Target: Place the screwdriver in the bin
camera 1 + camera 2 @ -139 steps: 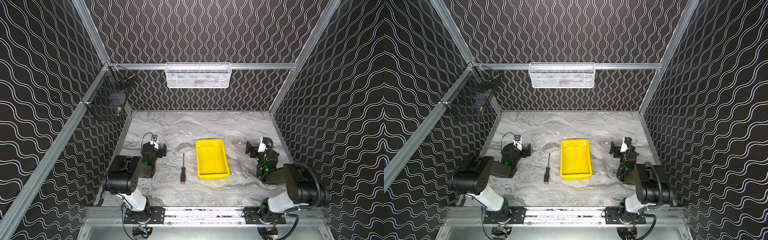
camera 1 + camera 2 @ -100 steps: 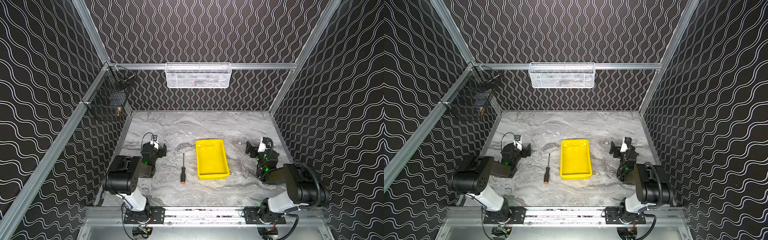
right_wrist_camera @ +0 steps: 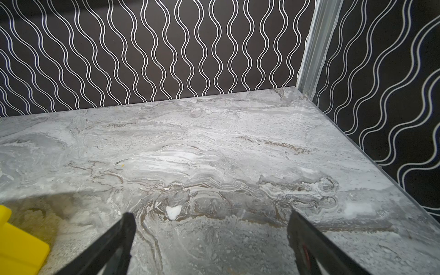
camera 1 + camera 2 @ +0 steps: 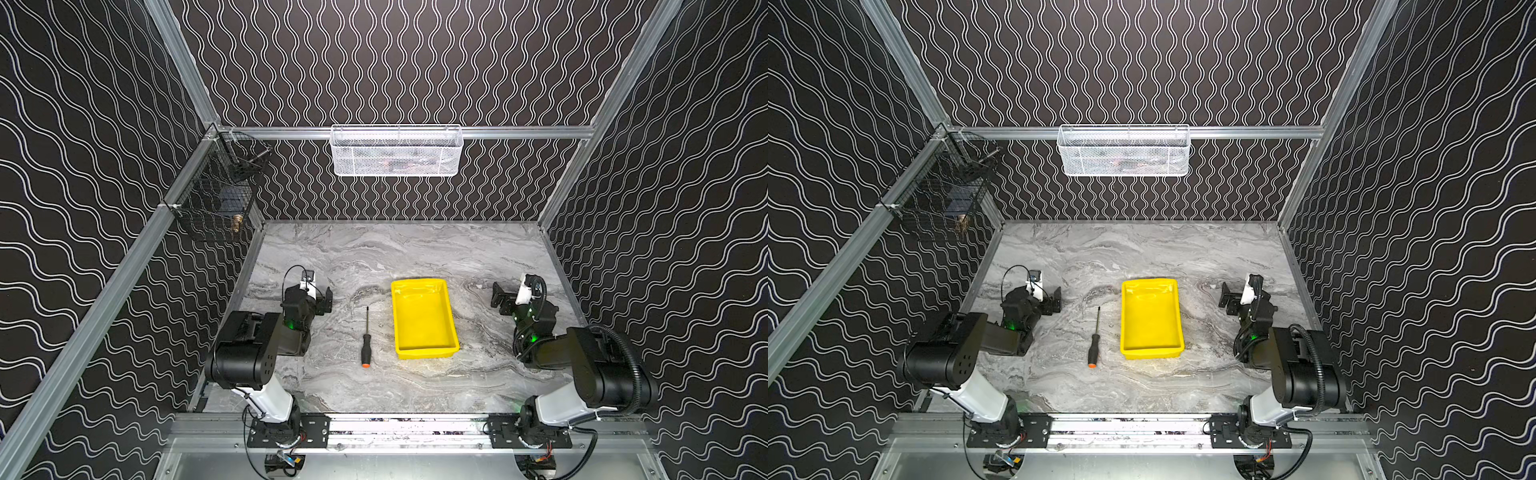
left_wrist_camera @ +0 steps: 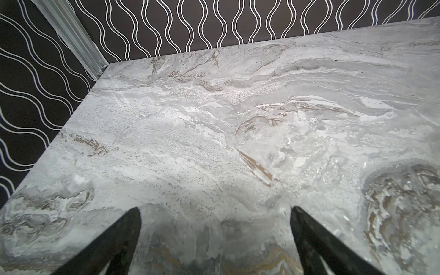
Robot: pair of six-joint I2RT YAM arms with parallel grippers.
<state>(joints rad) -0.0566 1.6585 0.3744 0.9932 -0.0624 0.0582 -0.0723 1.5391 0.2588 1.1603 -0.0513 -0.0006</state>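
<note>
Screwdriver (image 4: 366, 338) lies flat on the marbled tabletop (image 4: 374, 249), just beside the empty yellow bin (image 4: 428, 353) and roughly parallel to its long wall, on the side facing the left arm, orange cap toward the robot. Left hand (image 5: 214, 207) is released, jaws spread wide over bare stone with nothing between them. Right hand (image 3: 210, 213) is likewise spread and empty at the bin's other side. Both hands sit low and well apart from the tool, which reads as a parked start. The left looks better placed for the handle, and the parallel lie suggests a short sideways carry.
</note>
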